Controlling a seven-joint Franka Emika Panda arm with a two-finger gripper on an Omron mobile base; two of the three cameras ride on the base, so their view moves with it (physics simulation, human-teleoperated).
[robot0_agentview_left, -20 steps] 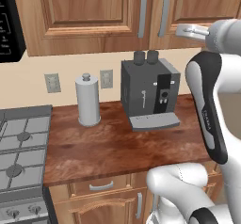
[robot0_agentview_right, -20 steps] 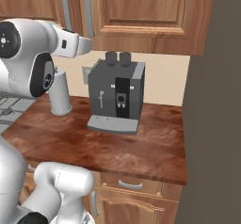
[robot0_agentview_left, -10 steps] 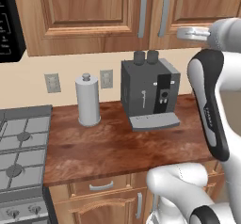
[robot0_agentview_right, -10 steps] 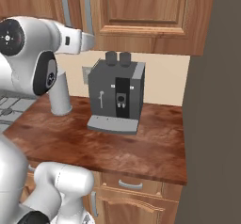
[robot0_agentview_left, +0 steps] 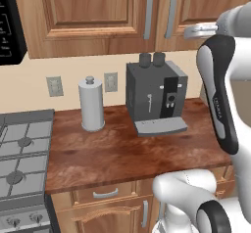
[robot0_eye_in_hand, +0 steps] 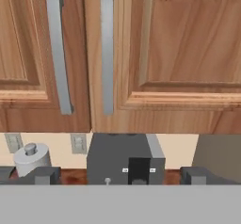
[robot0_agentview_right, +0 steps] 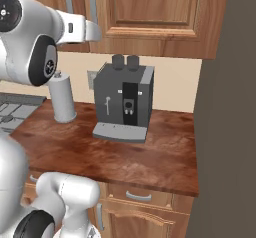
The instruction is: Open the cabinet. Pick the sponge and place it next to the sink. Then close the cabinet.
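Hand view: my camera looked straight at the cabinet (robot0_eye_in_hand: 179, 53), both doors shut, the two long grey bar handles (robot0_eye_in_hand: 107, 53) side by side at the seam between them.
Gripper: my gripper (robot0_eye_in_hand: 120, 175) was spread wide, one dark tip low at each side of the coffee machine's top, nothing between them.
Gripper against cabinet: raised to the level of the doors' lower edge, short of the handles, touching no wood.
Cabinet, left base view: the cabinet (robot0_agentview_left: 93, 16) hung on the wall directly above the coffee machine (robot0_agentview_left: 156, 99), closed, and my hand (robot0_agentview_left: 201, 30) stuck out in front of the right door, just beside its handle.
Cabinet, right base view: the cabinet (robot0_agentview_right: 160, 12) again sat over the coffee machine (robot0_agentview_right: 124, 102), doors flush, my hand (robot0_agentview_right: 80, 29) crossing in front of the handles' lower ends.
Coffee machine: dark grey, two round knobs on top, standing on the brown counter (robot0_agentview_left: 122, 153) under the door seam.
Paper towel holder: the grey paper towel holder (robot0_agentview_left: 91, 104) stood upright on the counter, left of the coffee machine and apart from it.
Outlets: two wall outlets (robot0_agentview_left: 111, 81) showed behind, below the cabinet.
Stove: the stove (robot0_agentview_left: 22, 149) lay at the counter's left end, well apart from the coffee machine.
Sponge: I could not see it with the doors closed.
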